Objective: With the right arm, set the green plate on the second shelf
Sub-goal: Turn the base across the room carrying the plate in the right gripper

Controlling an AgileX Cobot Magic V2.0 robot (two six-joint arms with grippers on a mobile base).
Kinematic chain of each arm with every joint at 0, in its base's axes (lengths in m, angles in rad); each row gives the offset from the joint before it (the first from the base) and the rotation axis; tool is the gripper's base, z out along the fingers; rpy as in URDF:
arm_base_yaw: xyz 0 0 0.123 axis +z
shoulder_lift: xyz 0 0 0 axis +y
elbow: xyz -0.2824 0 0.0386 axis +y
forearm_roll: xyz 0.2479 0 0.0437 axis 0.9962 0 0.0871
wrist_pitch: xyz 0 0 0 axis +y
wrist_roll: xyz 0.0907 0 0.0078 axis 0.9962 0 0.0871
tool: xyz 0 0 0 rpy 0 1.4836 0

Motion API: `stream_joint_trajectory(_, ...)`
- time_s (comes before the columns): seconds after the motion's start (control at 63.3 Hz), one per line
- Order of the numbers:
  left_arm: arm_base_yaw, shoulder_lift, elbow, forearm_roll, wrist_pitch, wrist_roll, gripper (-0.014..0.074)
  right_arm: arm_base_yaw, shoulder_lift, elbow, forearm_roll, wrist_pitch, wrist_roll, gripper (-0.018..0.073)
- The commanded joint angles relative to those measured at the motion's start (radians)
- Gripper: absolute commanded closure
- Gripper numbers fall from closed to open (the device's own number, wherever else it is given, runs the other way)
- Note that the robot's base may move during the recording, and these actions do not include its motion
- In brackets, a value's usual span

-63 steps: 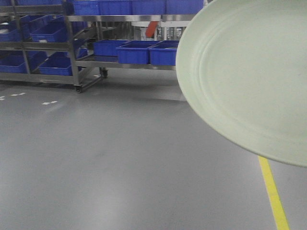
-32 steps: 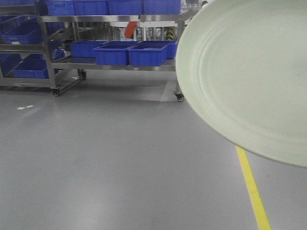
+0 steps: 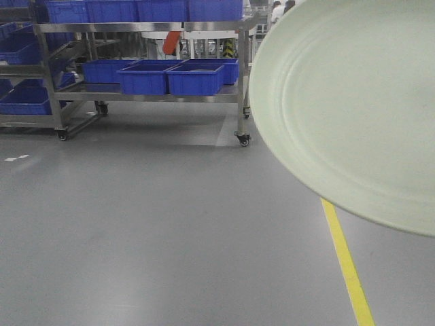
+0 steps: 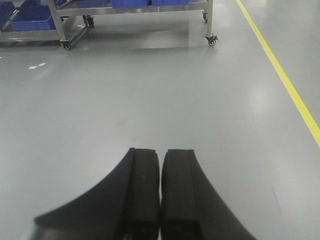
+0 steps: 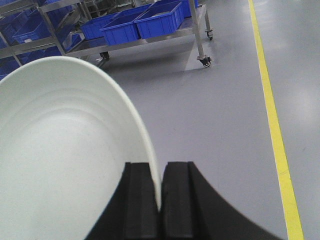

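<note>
The green plate (image 3: 353, 109) is pale sage, round and ringed, and fills the right side of the front view, held up on edge. In the right wrist view the plate (image 5: 60, 150) stands to the left, and my right gripper (image 5: 160, 167) is shut on its rim, one black finger on each face. My left gripper (image 4: 161, 152) is shut and empty, pointing at bare grey floor. A steel wheeled shelf rack (image 3: 241, 75) stands ahead at the back, with blue bins (image 3: 194, 78) on its lower level.
More steel racks with blue bins (image 3: 27, 98) stand at the far left. A yellow floor line (image 3: 346, 265) runs toward the rack on the right; it also shows in the left wrist view (image 4: 285, 80). Grey floor lies between me and the racks.
The racks and the yellow line have slid left in the front view, and the rack's caster has come into sight. The plate keeps its place in the frame.
</note>
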Motion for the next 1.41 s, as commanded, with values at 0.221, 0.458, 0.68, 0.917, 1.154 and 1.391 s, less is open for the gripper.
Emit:
stream_joint_trajectory(0.221, -0.003, -0.022, 0.042, 0.001, -0.061, -0.005, 0.0472, -0.005, 0.002, -0.033, 0.000, -0.115, -0.001, 0.0505)
stream_joint_trajectory(0.458, -0.003, -0.022, 0.042, 0.001, -0.061, -0.005, 0.0472, -0.005, 0.002, -0.033, 0.000, -0.115, -0.001, 0.0505)
stream_joint_trajectory(0.68, -0.003, -0.022, 0.042, 0.001, -0.061, -0.005, 0.0472, -0.005, 0.002, -0.033, 0.000, -0.115, -0.001, 0.0505)
stream_joint_trajectory(0.917, -0.003, -0.022, 0.042, 0.001, -0.061, -0.005, 0.0472, -0.005, 0.002, -0.033, 0.000, -0.115, -0.001, 0.0505)
stream_joint_trajectory(1.154, -0.003, -0.022, 0.042, 0.001, -0.061, -0.005, 0.0472, -0.005, 0.002, -0.033, 0.000, -0.115, -0.001, 0.0505)
stream_joint_trajectory(1.391, -0.003, -0.022, 0.042, 0.001, -0.061, -0.005, 0.0472, -0.005, 0.002, -0.033, 0.000, -0.115, -0.001, 0.0505)
